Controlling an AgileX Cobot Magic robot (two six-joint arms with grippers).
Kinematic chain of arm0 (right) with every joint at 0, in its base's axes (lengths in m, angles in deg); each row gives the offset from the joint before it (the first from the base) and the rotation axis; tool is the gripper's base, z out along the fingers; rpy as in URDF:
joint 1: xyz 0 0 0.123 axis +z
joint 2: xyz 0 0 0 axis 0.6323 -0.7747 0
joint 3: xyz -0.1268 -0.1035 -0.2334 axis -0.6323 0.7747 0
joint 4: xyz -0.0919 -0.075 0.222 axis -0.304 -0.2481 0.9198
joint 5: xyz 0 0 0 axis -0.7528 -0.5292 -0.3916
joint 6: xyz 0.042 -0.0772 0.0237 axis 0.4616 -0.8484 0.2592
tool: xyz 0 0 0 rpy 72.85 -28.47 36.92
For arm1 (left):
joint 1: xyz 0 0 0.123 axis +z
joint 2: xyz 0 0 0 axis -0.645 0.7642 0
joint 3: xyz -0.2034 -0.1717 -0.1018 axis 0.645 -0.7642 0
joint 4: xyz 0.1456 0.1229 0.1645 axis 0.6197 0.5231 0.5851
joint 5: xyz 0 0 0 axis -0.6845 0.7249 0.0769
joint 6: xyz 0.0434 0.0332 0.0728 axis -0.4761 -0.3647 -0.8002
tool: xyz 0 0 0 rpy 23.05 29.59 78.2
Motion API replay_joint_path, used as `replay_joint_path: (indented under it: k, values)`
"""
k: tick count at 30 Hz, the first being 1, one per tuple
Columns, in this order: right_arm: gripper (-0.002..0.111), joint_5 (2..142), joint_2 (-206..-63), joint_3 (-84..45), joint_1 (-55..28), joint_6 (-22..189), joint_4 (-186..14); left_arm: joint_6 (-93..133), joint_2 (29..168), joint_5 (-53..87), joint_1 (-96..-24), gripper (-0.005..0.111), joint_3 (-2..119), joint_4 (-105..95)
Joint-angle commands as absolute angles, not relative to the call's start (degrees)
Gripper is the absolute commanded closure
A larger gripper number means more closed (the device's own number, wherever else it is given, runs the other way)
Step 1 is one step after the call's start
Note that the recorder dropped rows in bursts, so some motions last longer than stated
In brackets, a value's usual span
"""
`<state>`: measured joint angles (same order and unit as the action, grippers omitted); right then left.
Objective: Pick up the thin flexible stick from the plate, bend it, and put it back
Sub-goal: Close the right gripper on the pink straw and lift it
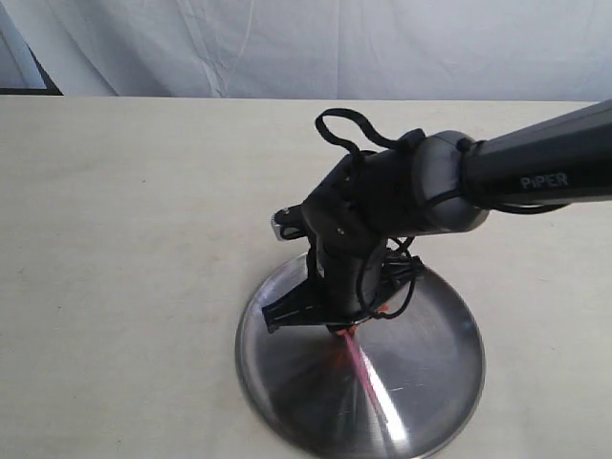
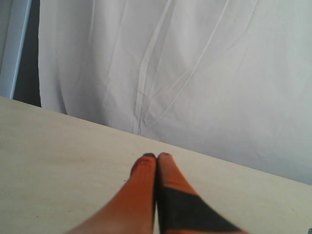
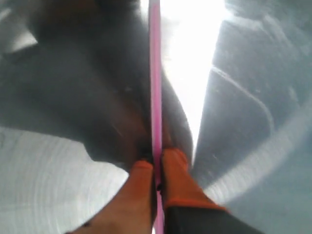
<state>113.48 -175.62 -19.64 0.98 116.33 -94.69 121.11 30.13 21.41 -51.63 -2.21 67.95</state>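
Right claw [image 3: 156, 163]: closed on the stick [image 3: 155, 73], its two orange fingers [image 3: 181, 175] pinched from either side with the pink shaft between them. In the exterior view it points down over the middle of the plate.

Stick: very thin, pink, straight along the length that shows. It is held near its middle. In the exterior view it runs from the fingertips over the plate's inner surface toward the near rim. A bright streak of glare lies just beside it. Whether the free ends touch the metal cannot be told.

Plate [image 1: 435, 320]: round, shallow, shiny silver metal with a raised rim. It sits flat on the tabletop [image 1: 124, 210], at the near edge of the exterior view and a little right of centre. The wrist camera shows dark reflections and a strong white highlight on its surface.

Right arm [image 1: 535, 167]: black, entering from the right of the exterior view. A looped black cable [image 1: 346, 129] stands up from its wrist.

Tabletop: pale, plain, matte.

Left claw [image 2: 157, 157]: fingers pressed together with nothing between them. It is seen only by its own wrist camera, high over bare tabletop and well apart from the plate.

Cloth [image 2: 195, 73]: white, creased, hanging behind the far edge of the tabletop.
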Motion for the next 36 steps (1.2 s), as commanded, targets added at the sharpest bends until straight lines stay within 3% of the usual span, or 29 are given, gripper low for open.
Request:
replay_joint_path:
  k: [1, 18, 22, 27, 36]
  values:
    - [0.109, 115.19, -170.44, -19.22, 0.76, 115.64, -98.19, 121.06, 30.09, 21.81, -51.70, 0.107, -2.10, 68.26]
    - [0.109, 117.35, -163.26, -16.41, 0.76, 115.56, -103.99, 121.06, 30.09, 21.71, -51.70, 0.107, -2.10, 68.26]
    - [0.109, 110.56, -157.72, -6.94, 0.76, 117.89, -103.79, 121.06, 30.09, 21.71, -51.70, 0.107, -2.10, 68.26]
    - [0.109, 91.76, -149.62, 9.02, 4.81, 119.79, -95.97, 121.06, 30.09, 21.71, -51.70, 0.107, -2.10, 68.26]
    - [0.109, 92.53, -144.54, 9.59, 5.56, 112.98, -97.70, 121.06, 30.09, 21.71, -51.70, 0.107, -2.10, 68.26]
